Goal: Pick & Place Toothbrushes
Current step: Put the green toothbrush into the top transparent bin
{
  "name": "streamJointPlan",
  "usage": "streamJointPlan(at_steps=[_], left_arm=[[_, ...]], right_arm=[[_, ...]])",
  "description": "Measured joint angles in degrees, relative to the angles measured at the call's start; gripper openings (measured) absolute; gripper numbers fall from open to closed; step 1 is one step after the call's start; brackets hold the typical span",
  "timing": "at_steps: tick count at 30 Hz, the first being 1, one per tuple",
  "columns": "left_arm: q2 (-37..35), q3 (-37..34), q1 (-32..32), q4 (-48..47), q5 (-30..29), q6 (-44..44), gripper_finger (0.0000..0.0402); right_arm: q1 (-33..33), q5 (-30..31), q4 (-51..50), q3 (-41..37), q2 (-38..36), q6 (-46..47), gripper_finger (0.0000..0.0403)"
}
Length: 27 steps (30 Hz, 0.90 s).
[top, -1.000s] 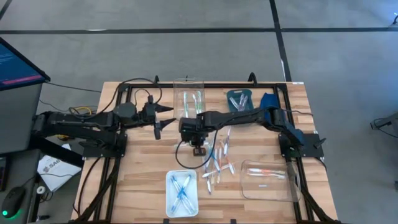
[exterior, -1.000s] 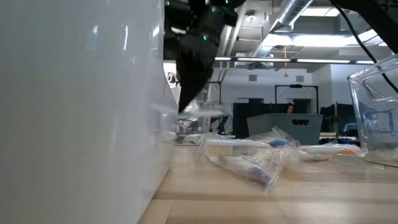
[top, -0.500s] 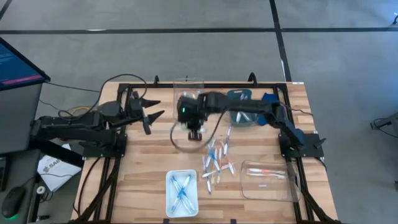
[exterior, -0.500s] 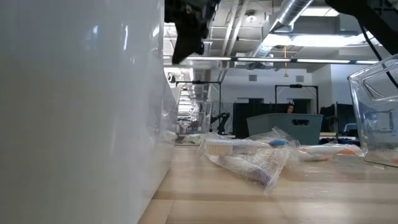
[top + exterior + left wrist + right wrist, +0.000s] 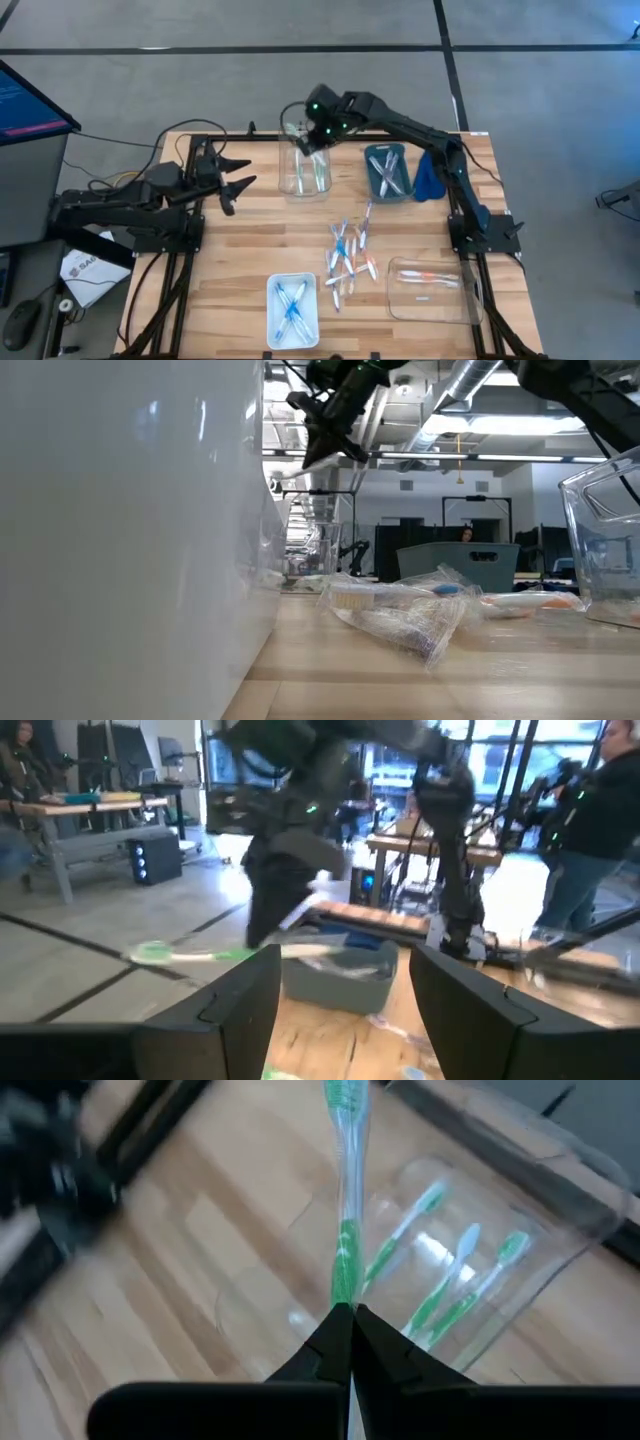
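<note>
A green toothbrush [image 5: 345, 1200] clamped between the closed fingertips of the right gripper [image 5: 343, 1316], raised above the clear bin [image 5: 303, 160] at the far edge of the table [image 5: 230, 270], bristle end pointing away from the wrist. Inside that bin, three more brushes (two green-headed, one pale blue) [image 5: 440, 1285] lying flat on the bottom.

Just right of the clear bin, a grey-blue tray [image 5: 387, 172] holding a few brushes, with a folded blue cloth [image 5: 430, 175] touching its far side. Nearer than the clear bin, toward the table's middle, a loose scatter of toothbrushes [image 5: 348, 262], mostly blue and orange-pink, spread directly on the wood. Nearer still, a white tray [image 5: 293, 311] with blue brushes crossed inside; to the right of it, a second clear container [image 5: 432, 290] with an orange-pink brush or two.

Left of the clear bin and well apart from it, the left gripper [image 5: 238, 176] hanging over the table's left edge, fingers spread wide and holding nothing, tips aimed toward the bin.

Seen from the left wrist, the same green brush [image 5: 200, 955] held level in the dark right gripper, a person in dark clothing [image 5: 600, 830] standing in the room beyond the table.
</note>
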Motion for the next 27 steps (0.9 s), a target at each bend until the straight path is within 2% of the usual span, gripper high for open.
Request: streamJointPlan(at_steps=[6,9,12,18,22,27], left_arm=[[-1.2,0.0,0.0,0.1,5.8,-1.4,0.0218],[-1.4,0.0,0.0,0.6,6.5,-1.4,0.0218],[-1.3,0.0,0.0,0.9,6.5,-1.4,0.0218],[-1.4,0.0,0.0,1.4,7.1,-2.7,0.0218],[-1.4,0.0,0.0,1.7,10.5,-4.5,0.0218],[-1.3,0.0,0.0,1.8,13.4,-5.7,0.0218]], right_arm=[[-3.0,-0.3,5.8,0.0,0.0,12.8,0.0000],[-3.5,0.7,8.4,0.0,0.1,17.5,0.0000],[-2.5,5.6,9.2,0.1,2.5,20.1,0.0000],[-2.3,5.7,7.2,-0.1,8.7,23.9,0.0000],[-2.9,5.5,4.9,-0.1,12.3,25.9,0.0000],[-1.9,7.1,1.2,-0.1,13.2,26.0,0.0000]])
